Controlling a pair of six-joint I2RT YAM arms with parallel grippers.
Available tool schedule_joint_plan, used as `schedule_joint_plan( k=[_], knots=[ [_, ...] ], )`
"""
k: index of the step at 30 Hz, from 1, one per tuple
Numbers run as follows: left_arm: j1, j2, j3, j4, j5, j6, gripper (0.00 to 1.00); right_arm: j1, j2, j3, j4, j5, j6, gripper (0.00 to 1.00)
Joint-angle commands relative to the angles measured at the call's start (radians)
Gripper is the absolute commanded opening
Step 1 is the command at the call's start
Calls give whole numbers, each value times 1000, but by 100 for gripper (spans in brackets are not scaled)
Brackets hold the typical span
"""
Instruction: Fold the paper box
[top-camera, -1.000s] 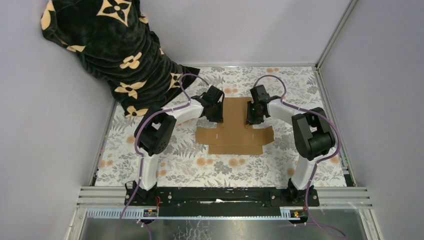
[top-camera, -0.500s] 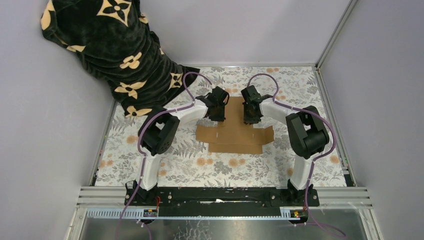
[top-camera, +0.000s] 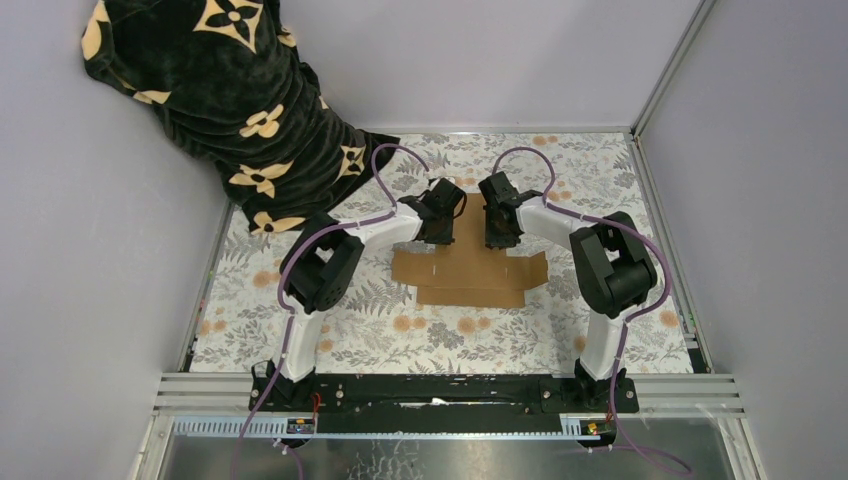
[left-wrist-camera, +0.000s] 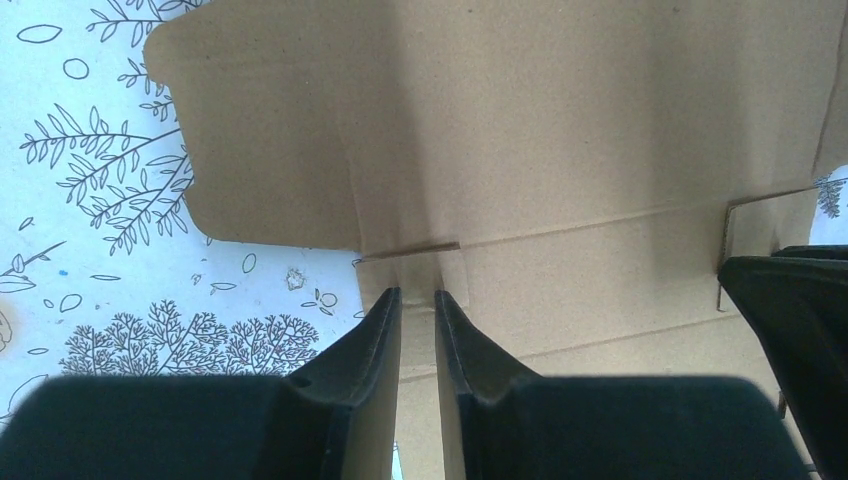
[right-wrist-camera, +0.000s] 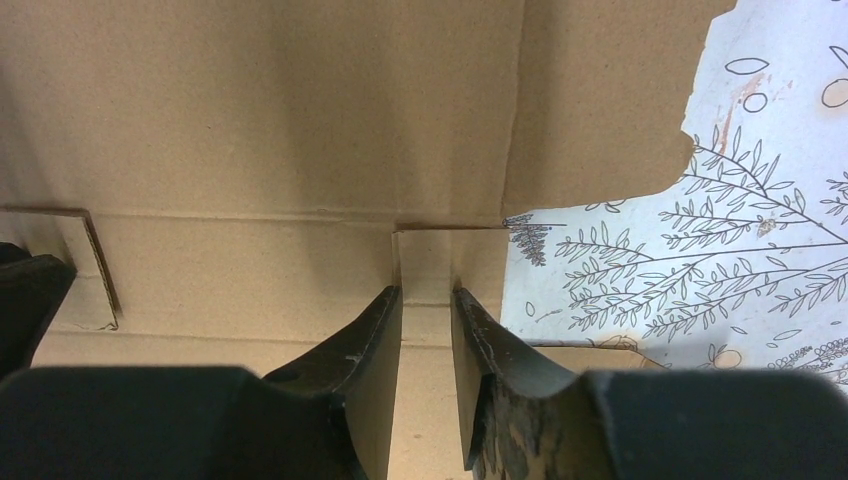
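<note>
The paper box (top-camera: 470, 275) is a flat brown die-cut sheet lying on the floral table cover; it also fills most of the left wrist view (left-wrist-camera: 560, 120) and the right wrist view (right-wrist-camera: 250, 120). My left gripper (top-camera: 437, 236) is low over the left edge of its far panel, my right gripper (top-camera: 497, 238) over the right edge. In each wrist view the jaws stand a narrow slit apart, the left gripper (left-wrist-camera: 417, 295) and the right gripper (right-wrist-camera: 427, 292) each with a small cardboard tab at its tips. Whether the tips touch the sheet is unclear.
A black blanket with beige flowers (top-camera: 220, 90) hangs over the far left corner, reaching onto the table. Grey walls and a metal frame rail (top-camera: 662, 230) bound the right side. A black base rail (top-camera: 440, 392) runs along the near edge.
Both grippers have tilted toward each other over the far panel, leaving less cardboard showing between them. The sheet itself has stayed in place.
</note>
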Motion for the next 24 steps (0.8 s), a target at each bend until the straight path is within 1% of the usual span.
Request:
schedule_joint_plan(
  k=[1,5,8,10,24],
  knots=[
    [-11,70,-27,-73,-39,-12,25,5,88,-32,-5,16,24,33],
    [-12,72,-33,-64,-42,-21,26,6,101,-32,11,-9,35,34],
    [-13,63,-55,-41,-44,-27,32,6,113,-28,18,-21,44,35],
    [-13,60,-63,-30,-51,-29,34,6,120,-23,23,-27,46,36],
    [12,87,-71,19,-49,-23,35,5,183,10,58,-70,57,38]
  ],
)
